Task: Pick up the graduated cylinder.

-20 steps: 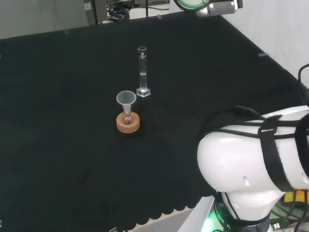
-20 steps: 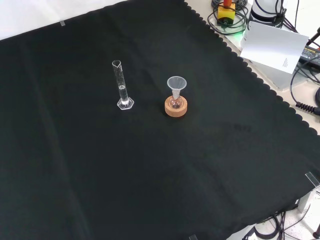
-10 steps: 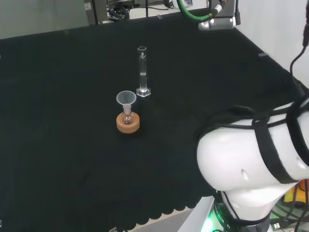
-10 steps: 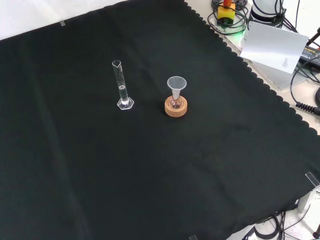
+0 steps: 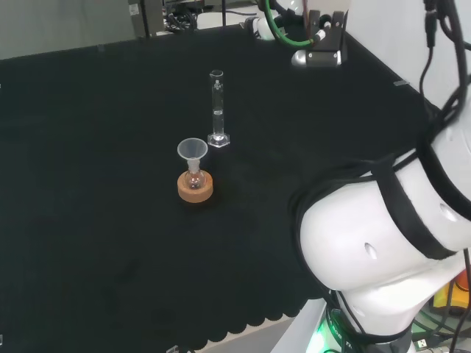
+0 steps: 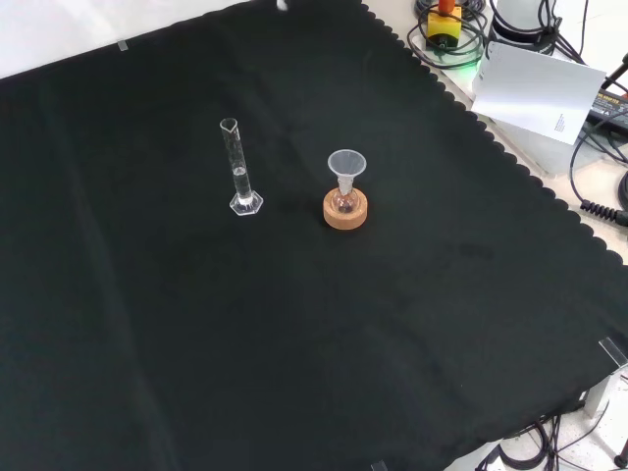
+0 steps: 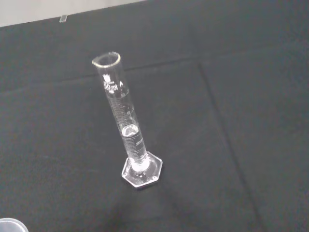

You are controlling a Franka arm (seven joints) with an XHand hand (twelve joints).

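The graduated cylinder (image 5: 216, 110) is a slim clear tube on a hexagonal foot. It stands upright on the black cloth, alone and untouched, left of centre in the front view (image 6: 238, 172). The wrist view looks down on the graduated cylinder (image 7: 126, 130) from some way off, and a little clear liquid seems to sit in its lower part. In the head view the arm's wrist mount (image 5: 318, 51), with its green cable, hangs at the top edge, to the right of and beyond the cylinder. I cannot make out the state of the hand.
A small round flask with a clear funnel (image 5: 193, 151) in its neck sits on a cork ring (image 5: 195, 186), close to the cylinder; in the front view the cork ring (image 6: 345, 211) is to its right. The arm's large white link (image 5: 383, 235) fills the head view's lower right.
The arm's wrist end has come down and leftward into the top of the head view, nearer the cylinder. The big white link has shifted. The glassware has not moved.
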